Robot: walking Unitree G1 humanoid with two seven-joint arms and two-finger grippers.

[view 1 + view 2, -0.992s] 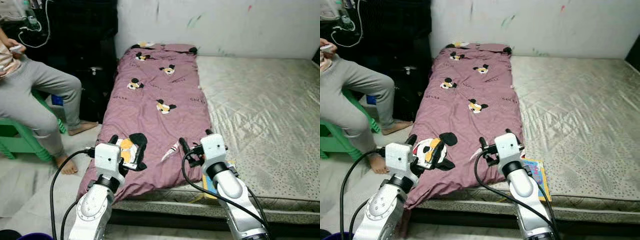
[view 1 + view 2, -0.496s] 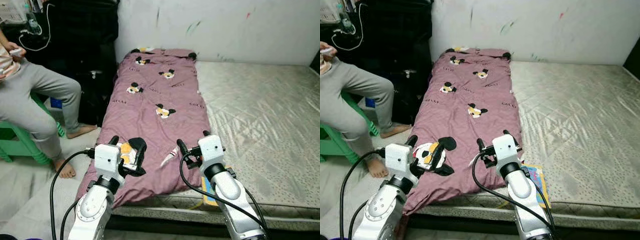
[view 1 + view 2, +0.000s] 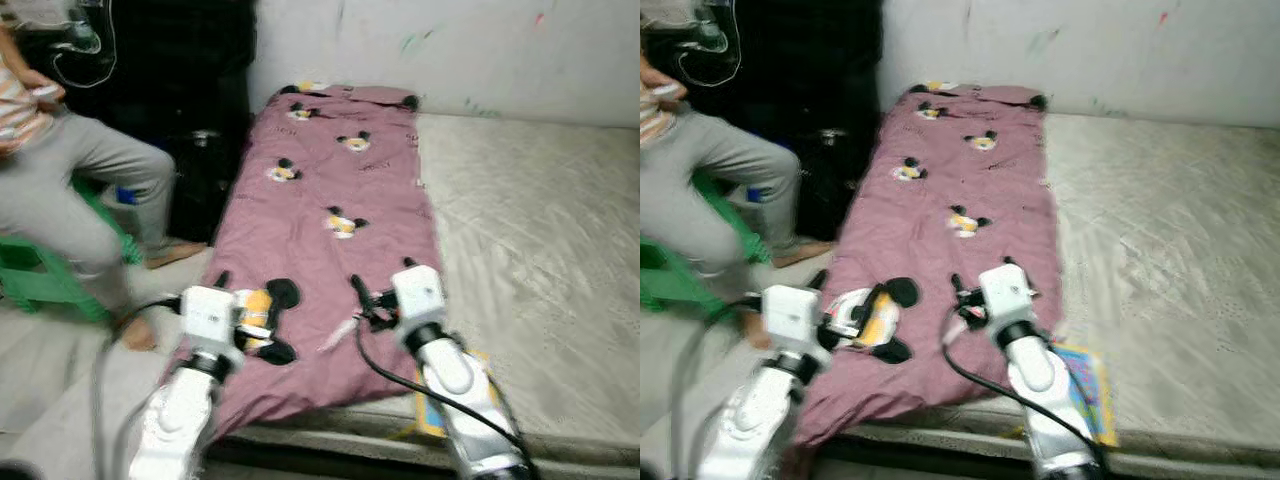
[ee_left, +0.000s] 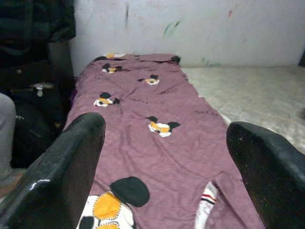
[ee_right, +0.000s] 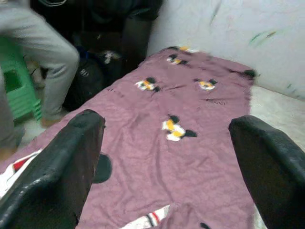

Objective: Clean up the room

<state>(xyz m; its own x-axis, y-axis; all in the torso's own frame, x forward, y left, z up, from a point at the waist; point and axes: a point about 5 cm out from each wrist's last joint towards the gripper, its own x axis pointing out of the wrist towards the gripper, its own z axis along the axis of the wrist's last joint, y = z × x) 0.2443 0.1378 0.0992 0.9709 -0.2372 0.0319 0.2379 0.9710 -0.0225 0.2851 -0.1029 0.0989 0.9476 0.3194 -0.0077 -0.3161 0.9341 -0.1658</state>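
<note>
Left eye view, blurred: mauve cartoon-print blanket point(image 3: 335, 215) seemingly flat; left gripper point(image 4: 162, 157), right gripper point(image 5: 167, 162) fingers spread.

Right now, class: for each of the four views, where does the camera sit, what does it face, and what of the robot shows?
Left eye: on the head, looking down at the quilt; both arms show.
Right eye: beside it, same scene.
Left wrist: along the open left claw, up the quilt.
Right wrist: along the open right claw, toward a seated person.
Shared: the quilt on the mattress.
</note>
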